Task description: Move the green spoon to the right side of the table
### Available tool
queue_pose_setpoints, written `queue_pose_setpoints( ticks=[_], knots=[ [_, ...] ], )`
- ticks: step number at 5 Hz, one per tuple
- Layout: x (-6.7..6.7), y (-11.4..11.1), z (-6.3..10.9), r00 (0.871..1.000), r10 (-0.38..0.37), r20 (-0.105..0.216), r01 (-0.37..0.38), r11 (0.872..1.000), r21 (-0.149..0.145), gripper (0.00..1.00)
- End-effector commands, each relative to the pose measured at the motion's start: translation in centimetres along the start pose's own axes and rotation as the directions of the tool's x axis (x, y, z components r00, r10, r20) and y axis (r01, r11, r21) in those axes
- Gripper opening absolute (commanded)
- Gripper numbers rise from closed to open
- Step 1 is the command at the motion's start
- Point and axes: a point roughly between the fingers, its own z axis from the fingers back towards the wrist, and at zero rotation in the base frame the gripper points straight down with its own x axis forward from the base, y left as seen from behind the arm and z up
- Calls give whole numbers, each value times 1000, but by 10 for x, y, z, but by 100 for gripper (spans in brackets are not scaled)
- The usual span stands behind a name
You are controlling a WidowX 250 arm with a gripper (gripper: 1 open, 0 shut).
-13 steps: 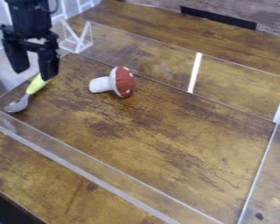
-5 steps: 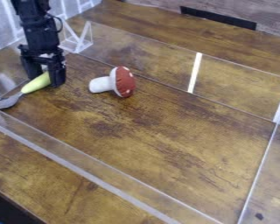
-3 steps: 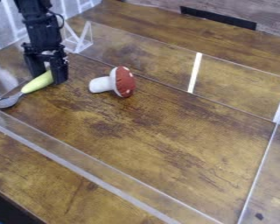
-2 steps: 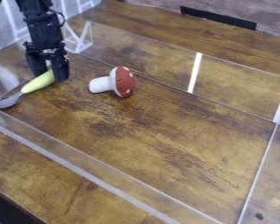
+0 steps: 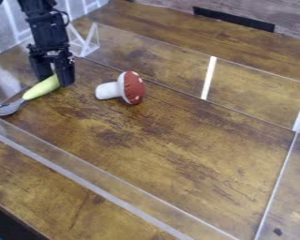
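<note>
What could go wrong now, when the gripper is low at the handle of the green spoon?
1. The open gripper sits at the far tip of the green spoon handle, so closing there may pinch only the end and let it tilt or slip.
2. The spoon lies close to the left acrylic wall, leaving little room.
3. The toy mushroom lies on the way right and could be knocked.

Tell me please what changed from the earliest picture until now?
The claw came down from above the green spoon to table level, its open fingers now astride the upper end of the handle. The spoon turned somewhat, its bowl shifting left. Nothing is gripped yet. The toy mushroom and the table stayed as they were.
</note>
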Motion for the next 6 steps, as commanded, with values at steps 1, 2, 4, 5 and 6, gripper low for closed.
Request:
queue_pose_setpoints(
  ticks=[1,2,4,5,6],
  knots=[
    [-6,19,20,998,23,51,-23,1000,8,100],
    [-6,19,19,998,26,50,-26,1000,9,0],
    [-14,5,49,995,72,75,-74,997,19,0],
    [-19,-3,67,992,90,89,-92,995,24,0],
    [-23,-16,92,986,122,116,-127,991,35,0]
  ],
)
